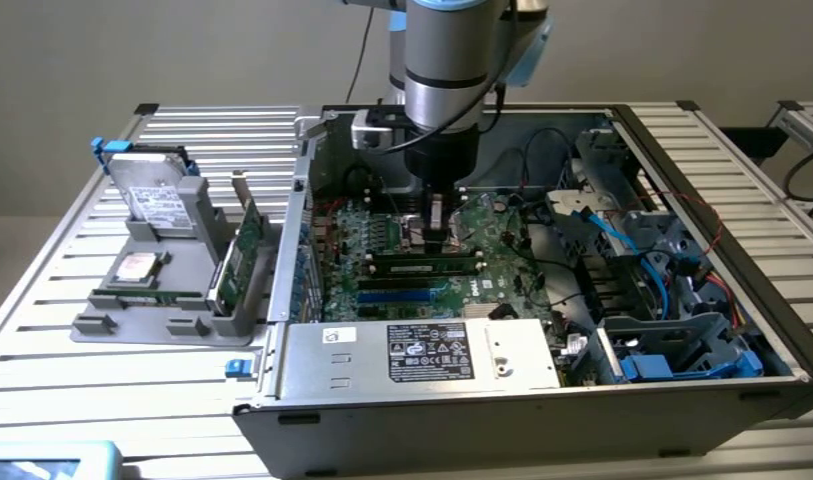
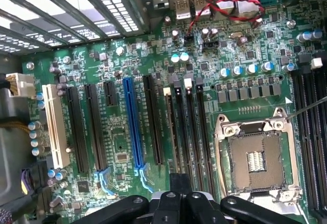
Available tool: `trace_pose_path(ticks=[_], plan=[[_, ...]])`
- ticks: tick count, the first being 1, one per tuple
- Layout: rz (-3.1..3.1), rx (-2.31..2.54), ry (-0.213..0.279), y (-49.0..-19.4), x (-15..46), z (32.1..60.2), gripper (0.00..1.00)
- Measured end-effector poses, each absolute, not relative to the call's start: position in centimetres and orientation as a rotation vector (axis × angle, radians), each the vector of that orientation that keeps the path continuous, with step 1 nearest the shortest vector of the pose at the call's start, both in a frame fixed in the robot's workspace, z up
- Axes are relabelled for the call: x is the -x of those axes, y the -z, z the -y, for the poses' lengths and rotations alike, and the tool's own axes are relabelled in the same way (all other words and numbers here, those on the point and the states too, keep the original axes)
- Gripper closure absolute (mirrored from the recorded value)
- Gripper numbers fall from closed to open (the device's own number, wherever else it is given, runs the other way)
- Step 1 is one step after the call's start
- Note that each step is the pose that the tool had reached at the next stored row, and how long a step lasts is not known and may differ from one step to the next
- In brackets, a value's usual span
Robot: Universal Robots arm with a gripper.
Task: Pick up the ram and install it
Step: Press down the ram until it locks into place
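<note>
The ram is a long dark-green stick with a white label. It lies along a memory slot on the motherboard inside the open computer case. My gripper hangs straight down over the middle of the stick, its tips at or just above the top edge; contact cannot be told. The fingers are shut, with nothing seen between them. In the wrist view my gripper points at the row of black memory slots beside the bare processor socket.
A grey holder on the exterior view's left carries a hard drive and a green expansion card. The power supply box sits at the case front. Blue and red cables crowd the right.
</note>
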State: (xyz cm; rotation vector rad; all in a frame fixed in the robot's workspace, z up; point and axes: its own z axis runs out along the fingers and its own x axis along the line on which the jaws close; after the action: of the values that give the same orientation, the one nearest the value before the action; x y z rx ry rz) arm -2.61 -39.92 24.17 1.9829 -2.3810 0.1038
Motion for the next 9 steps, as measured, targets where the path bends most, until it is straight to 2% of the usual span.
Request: trace_pose_path(ticks=[9], plan=[[2.499, -1.828, -0.101, -24.17, 2.61, 39.92, 0.89]])
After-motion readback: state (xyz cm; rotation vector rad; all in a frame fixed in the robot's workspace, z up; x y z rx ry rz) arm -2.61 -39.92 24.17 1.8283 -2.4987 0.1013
